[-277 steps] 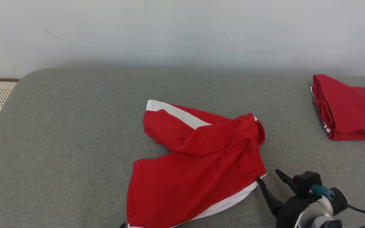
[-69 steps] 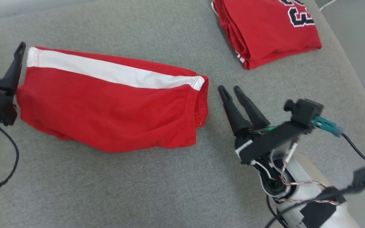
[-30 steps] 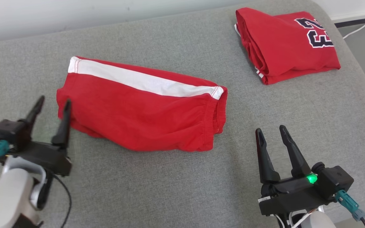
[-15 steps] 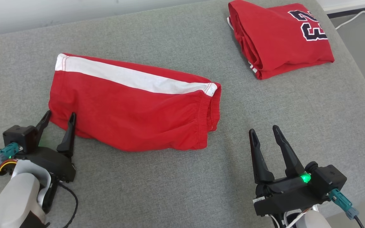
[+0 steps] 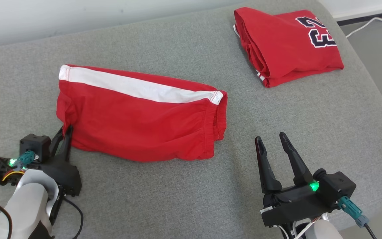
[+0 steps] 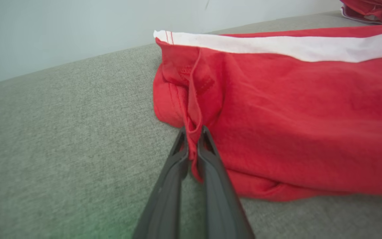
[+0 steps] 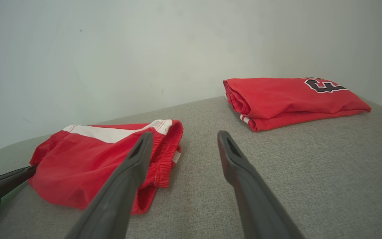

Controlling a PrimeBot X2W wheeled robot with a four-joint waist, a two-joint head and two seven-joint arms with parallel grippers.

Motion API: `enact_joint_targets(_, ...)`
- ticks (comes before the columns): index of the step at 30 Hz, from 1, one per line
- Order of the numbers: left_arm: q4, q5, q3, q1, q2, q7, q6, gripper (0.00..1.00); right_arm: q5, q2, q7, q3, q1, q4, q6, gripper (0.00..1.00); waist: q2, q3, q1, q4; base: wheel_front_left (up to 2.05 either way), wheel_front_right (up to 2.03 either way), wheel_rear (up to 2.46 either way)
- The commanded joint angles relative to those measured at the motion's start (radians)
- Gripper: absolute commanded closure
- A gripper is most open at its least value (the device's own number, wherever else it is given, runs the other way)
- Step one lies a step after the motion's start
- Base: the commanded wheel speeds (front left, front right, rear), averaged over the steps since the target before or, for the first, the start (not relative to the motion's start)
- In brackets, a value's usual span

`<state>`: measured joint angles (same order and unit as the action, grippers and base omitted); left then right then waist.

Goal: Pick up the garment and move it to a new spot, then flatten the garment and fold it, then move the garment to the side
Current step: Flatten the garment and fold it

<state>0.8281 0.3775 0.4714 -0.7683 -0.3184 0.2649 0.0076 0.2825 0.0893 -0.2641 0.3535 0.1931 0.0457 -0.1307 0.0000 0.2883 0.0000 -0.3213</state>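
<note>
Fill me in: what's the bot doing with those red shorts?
The left gripper is shut on a pinch of fabric at the leg-end corner of the red shorts, which lie folded in half on the grey cushion. The right gripper is open, near the waistband end but not touching it. A folded red jersey sits apart at the far right. The shorts are not lifted yet.

Up at one o'clock, a folded red jersey point(image 5: 287, 43) sits flat on the grey upholstered cushion point(image 5: 177, 199), its dark number print point(image 5: 317, 31) facing up and its stacked fold edges turned toward nine o'clock. Behind it at twelve runs a pale wall point(image 5: 78, 16). Off at two o'clock, a white cable point(image 5: 360, 27) snakes across the grey floor point(image 5: 376, 49).
</note>
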Motion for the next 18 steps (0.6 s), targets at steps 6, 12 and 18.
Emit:
enact_joint_targets(6,-0.014,-0.007,-0.007,0.032,0.005,-0.001,0.003,1.00,0.000,0.006,-0.001,0.005,-0.024,0.004,0.000,0.00,0.0000,-0.041,0.0000,0.017,0.00,0.00,0.00)
enact_joint_targets(12,-0.118,0.007,-0.047,0.146,0.025,-0.001,0.033,1.00,0.000,0.011,-0.001,-0.002,-0.054,0.009,0.000,0.00,0.0000,-0.104,0.0000,0.050,0.00,0.00,0.00)
enact_joint_targets(18,-0.246,0.002,-0.075,0.292,0.042,-0.001,0.064,1.00,0.004,0.023,-0.001,-0.013,-0.087,0.014,0.000,0.00,0.0000,-0.152,0.0000,0.102,0.00,0.00,0.00)
